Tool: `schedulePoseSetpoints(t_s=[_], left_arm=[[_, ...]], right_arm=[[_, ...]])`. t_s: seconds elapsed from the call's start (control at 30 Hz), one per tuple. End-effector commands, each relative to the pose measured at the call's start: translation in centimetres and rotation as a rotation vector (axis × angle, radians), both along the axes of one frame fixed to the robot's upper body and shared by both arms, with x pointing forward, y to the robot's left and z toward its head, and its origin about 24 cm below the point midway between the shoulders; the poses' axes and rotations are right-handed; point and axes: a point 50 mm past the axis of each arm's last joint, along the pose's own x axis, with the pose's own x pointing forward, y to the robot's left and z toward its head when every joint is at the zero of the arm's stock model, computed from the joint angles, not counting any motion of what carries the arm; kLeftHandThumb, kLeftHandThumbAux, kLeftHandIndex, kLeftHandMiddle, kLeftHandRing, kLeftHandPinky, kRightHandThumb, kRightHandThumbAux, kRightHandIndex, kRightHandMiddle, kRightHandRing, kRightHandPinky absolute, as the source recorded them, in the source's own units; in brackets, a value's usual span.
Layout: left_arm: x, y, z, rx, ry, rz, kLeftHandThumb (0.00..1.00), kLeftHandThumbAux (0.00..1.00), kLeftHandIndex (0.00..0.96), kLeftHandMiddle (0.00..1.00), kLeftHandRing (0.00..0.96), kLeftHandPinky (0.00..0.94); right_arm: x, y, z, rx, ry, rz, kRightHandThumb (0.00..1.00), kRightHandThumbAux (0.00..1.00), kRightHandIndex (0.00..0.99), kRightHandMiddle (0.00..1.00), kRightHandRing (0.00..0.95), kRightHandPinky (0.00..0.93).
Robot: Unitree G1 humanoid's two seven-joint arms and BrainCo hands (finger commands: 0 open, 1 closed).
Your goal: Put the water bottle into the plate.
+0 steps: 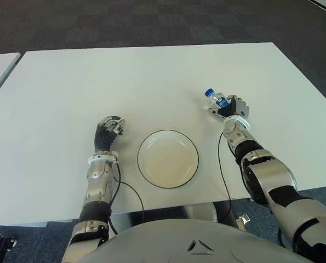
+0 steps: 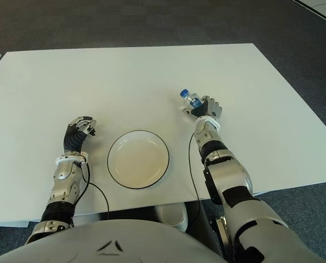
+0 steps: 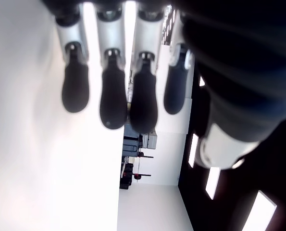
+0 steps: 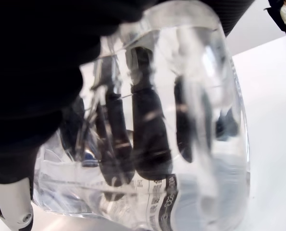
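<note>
- Nearest, low in the centre of the eye views, the plate (image 1: pixel 167 159) is seen lying flat on the white desk (image 1: pixel 152 76); nothing is in it, so the placing itself is judged not yet done.
- Left of the plate, in the lower left of the frame, the left hand (image 1: pixel 109 131) is shown over the desk with its fingers (image 3: pixel 113 101) curled loosely and nothing held; whether it touches the desk cannot be told. No part in the task is being taken by it.
- Farther back, right of centre, the water bottle (image 1: pixel 217 99) is found inside the right hand (image 1: pixel 228 108), up and to the right of the plate and well apart from its rim.
- The grip is confirmed in the right wrist view: dark fingers (image 4: pixel 147 130) are seen through the clear bottle wall, wrapped around the body, with the label low in that picture.
- The bottle is carried tilted, its blue cap pointing toward the upper left of the frame. Whether its base is clear of the desk cannot be made out.
- Progress, as judged: the grasp is made, the first half is in hand.
- Left to do, as judged: the bottle is to be carried across toward the lower left, brought over the plate, set down inside the rim and released.
</note>
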Motion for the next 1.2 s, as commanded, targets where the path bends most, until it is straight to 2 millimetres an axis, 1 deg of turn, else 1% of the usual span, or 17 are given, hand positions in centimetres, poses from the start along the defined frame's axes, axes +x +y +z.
schedulePoseSetpoints(t_s=[0.03, 0.37, 0.47, 0.6, 0.7, 0.8, 0.93, 1.2], left_arm=[[-0.5, -0.2, -0.8, -0.021, 0.037, 0.001, 0.709, 0.712, 0.436, 0.655, 0.638, 0.617], [-0.5, -0.2, -0.8, -0.029, 0.027, 0.0, 0.709, 0.711, 0.437, 0.657, 0.64, 0.623], [-0.5, -0.2, -0.8, -0.034, 0.024, -0.001, 0.709, 0.711, 0.437, 0.657, 0.639, 0.621], [-0.4, -0.2, -0.8, -0.037, 0.023, -0.001, 0.709, 0.71, 0.437, 0.656, 0.638, 0.623], [-0.5, -0.1, -0.9, -0.028, 0.027, 0.003, 0.709, 0.71, 0.436, 0.652, 0.634, 0.618], [-0.5, -0.1, -0.8, -0.022, 0.029, 0.002, 0.71, 0.71, 0.436, 0.652, 0.635, 0.621], [-0.5, -0.1, -0.8, -0.024, 0.027, -0.001, 0.71, 0.71, 0.437, 0.658, 0.641, 0.627], [-0.4, -0.2, -0.7, -0.023, 0.029, 0.002, 0.71, 0.71, 0.437, 0.664, 0.648, 0.631]], right_arm=[[-1.9, 0.5, -2.6, 0.068, 0.059, -0.013, 0.71, 0.715, 0.435, 0.781, 0.786, 0.819], [-1.3, 2.2, -0.2, 0.194, -0.208, 0.061, 0.709, 0.717, 0.439, 0.791, 0.804, 0.826], [-1.5, 2.3, 0.3, 0.217, -0.282, 0.097, 0.708, 0.719, 0.44, 0.799, 0.813, 0.832], [-1.6, 2.3, 0.6, 0.223, -0.319, 0.124, 0.707, 0.72, 0.441, 0.813, 0.828, 0.847], [-1.4, 2.1, 1.9, 0.226, -0.39, 0.183, 0.707, 0.721, 0.44, 0.828, 0.844, 0.863], [-1.3, 2.7, 4.0, 0.225, -0.483, 0.249, 0.707, 0.722, 0.44, 0.845, 0.857, 0.872], [-1.9, 3.7, 5.7, 0.219, -0.561, 0.311, 0.707, 0.723, 0.439, 0.868, 0.871, 0.876], [-3.6, 5.2, 6.9, 0.233, -0.616, 0.441, 0.707, 0.723, 0.439, 0.887, 0.882, 0.871]])
